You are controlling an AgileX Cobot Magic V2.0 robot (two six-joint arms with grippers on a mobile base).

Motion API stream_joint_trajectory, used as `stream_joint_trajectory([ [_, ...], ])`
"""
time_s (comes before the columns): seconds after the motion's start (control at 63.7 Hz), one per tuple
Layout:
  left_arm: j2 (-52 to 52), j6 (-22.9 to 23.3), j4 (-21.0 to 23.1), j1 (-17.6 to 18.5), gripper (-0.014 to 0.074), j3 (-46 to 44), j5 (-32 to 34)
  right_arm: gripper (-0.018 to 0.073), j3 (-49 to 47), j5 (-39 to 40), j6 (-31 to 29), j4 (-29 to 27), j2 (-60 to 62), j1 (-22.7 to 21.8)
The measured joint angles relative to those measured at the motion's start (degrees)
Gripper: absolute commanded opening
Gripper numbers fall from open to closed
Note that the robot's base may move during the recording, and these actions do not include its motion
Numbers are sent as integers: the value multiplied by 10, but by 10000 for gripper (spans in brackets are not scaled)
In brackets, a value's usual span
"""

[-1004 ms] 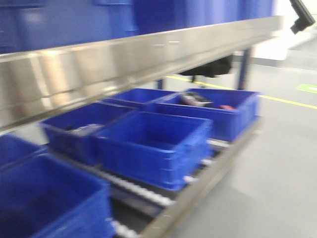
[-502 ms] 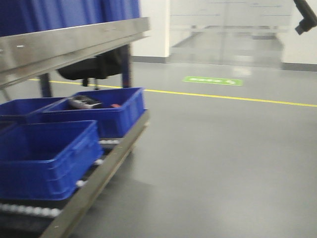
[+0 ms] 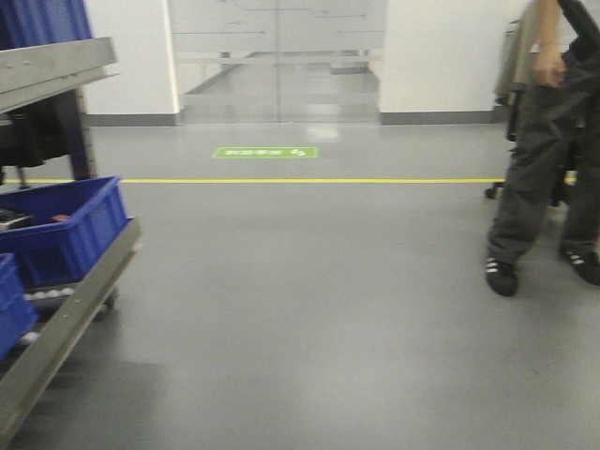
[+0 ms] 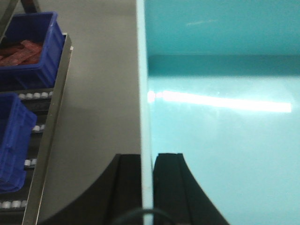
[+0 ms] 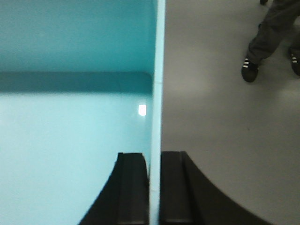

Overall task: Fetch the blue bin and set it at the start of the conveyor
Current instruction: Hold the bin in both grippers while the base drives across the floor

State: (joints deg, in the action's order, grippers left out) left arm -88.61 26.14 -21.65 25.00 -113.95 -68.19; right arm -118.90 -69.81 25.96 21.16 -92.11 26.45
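The left tool point(image 4: 146, 161) grips the left wall of the bin point(image 4: 225, 140), and the right tool point(image 5: 154, 159) grips its right wall. Left of the bin are crates point(image 4: 29, 51) on a rack point(image 4: 50, 129). Right of it stands a person point(image 5: 271, 30).

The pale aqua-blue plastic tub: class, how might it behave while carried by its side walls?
Probably light: the pale aqua-blue plastic tub looks empty. Likely fairly stiff: its thin walls run straight where the left gripper and right gripper pinch them. Possibly slippery: its glossy bottom reflects light, so walls might slide in the jaws.
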Motion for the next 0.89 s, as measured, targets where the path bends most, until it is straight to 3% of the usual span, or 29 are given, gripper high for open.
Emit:
stream_joint_trajectory([
  [0.895, 0, 0, 1, 0, -111, 0, 0, -165, 0, -4, 7, 5, 0, 0],
])
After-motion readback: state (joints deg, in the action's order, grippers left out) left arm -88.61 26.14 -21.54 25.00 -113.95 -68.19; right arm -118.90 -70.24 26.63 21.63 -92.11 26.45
